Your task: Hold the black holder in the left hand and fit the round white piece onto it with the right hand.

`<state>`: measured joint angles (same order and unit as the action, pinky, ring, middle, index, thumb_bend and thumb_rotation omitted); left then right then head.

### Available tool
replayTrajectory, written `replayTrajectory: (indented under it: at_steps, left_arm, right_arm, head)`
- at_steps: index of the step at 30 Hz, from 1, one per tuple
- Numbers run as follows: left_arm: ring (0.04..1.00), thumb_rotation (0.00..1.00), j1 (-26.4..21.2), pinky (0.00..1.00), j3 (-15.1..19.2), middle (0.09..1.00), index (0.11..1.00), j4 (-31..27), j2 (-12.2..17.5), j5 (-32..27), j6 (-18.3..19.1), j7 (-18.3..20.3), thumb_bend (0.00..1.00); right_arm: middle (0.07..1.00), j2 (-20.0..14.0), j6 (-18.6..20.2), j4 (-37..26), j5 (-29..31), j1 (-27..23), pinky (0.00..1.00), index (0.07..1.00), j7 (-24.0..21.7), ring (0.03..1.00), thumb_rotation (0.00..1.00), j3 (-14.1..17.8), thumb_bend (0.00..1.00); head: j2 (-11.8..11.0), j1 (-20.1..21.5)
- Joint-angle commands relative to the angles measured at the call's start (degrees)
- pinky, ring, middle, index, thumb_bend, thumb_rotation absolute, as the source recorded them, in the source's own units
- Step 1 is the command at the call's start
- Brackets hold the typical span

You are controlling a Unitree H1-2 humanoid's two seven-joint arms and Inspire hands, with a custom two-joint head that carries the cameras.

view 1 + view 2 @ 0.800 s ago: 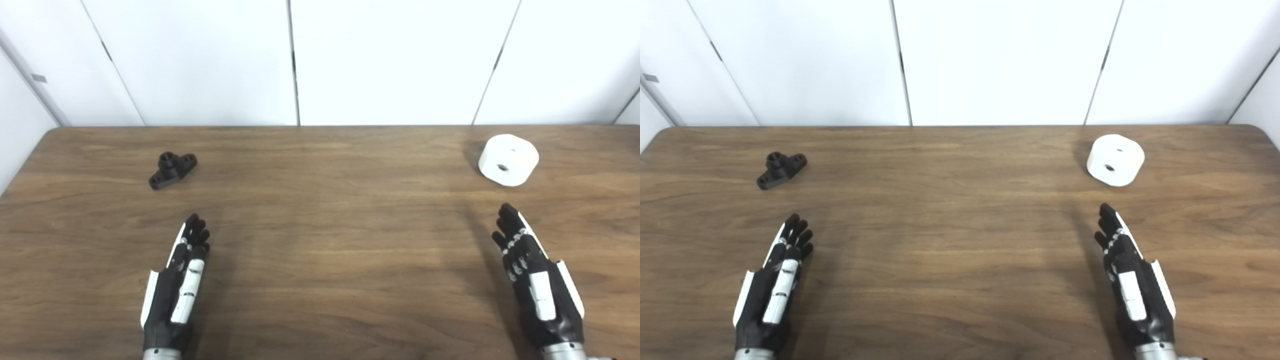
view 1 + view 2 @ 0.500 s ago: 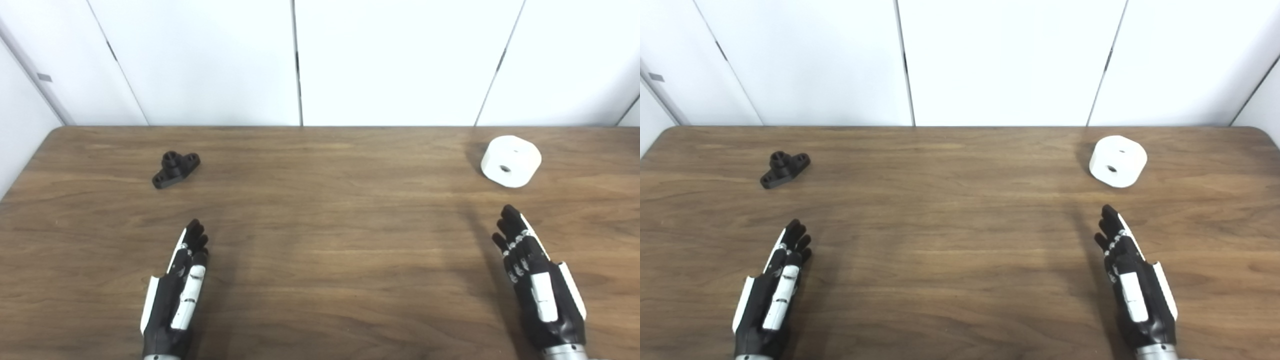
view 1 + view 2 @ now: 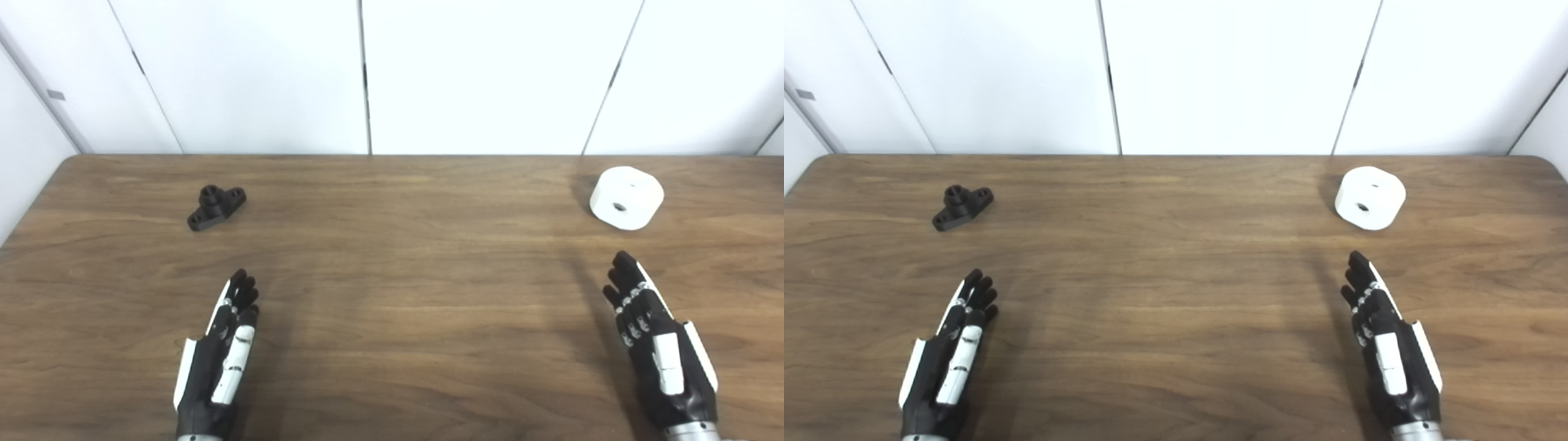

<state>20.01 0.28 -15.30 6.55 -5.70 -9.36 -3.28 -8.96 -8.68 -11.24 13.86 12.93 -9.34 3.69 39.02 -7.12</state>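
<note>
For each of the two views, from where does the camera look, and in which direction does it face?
Left eye view: sits on the head, left side, looking down and forward over the table; shows left hand and right hand.
Right eye view: sits slightly further right, facing the same way; the same hands appear shifted left.
Shared: black holder far left, round white piece far right, white wall panels; both hands open, holding nothing.
</note>
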Motion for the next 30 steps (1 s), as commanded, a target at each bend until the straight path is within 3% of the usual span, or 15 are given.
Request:
replayTrajectory:
  at_steps: [1,5,9,13,20,30]
  left_arm:
    - [0.958,0.71,2.22,0.94,-0.77,0.96,0.977,-0.16,-3.88,0.26,-1.24,-0.23,0.41]
    - [0.957,0.72,2.7,0.94,-1.38,0.958,0.976,-0.58,-4.5,1.12,-0.84,-0.92,0.42]
    - [0.94,0.7,3.53,0.91,-2.71,0.938,0.946,-0.36,-5.41,3.28,-1.21,-1.75,0.48]
    - [0.939,0.69,4.16,0.91,-4.0,0.943,0.953,0.43,-6.02,4.81,-2.35,-2.45,0.43]
    - [0.932,0.67,4.96,0.9,-5.57,0.945,0.955,1.4,-6.37,5.57,-3.71,-3.86,0.39]
    - [0.919,0.71,4.89,0.87,-6.32,0.937,0.947,3.93,-5.88,6.36,-5.96,-4.71,0.43]
  right_arm:
    - [0.976,0.57,-1.17,3.95,0.74,2.41,0.98,0.936,-0.83,0.993,0.91,-0.1,0.6]
    - [0.978,-0.07,-1.49,4.07,1.39,2.68,1.0,0.938,-1.45,0.998,0.92,0.19,0.61]
    - [0.992,-1.35,-3.75,5.81,2.33,2.91,1.0,0.963,-3.27,1.0,0.94,0.84,0.6]
    - [0.998,-2.23,-4.74,7.52,3.05,3.07,1.0,0.968,-4.47,1.0,0.95,1.3,0.63]
    - [1.0,-3.2,-5.95,9.18,2.49,3.38,1.0,0.981,-5.73,1.0,0.98,0.95,0.65]
    - [1.0,-3.26,-8.91,13.16,2.82,2.83,1.0,0.975,-7.69,1.0,0.97,0.94,0.67]
  head:
    - [-0.18,-0.56]
    - [-1.34,-4.78]
    - [-4.08,-10.03]
    - [-6.12,-12.66]
    - [-8.52,-13.66]
    - [-11.5,-13.47]
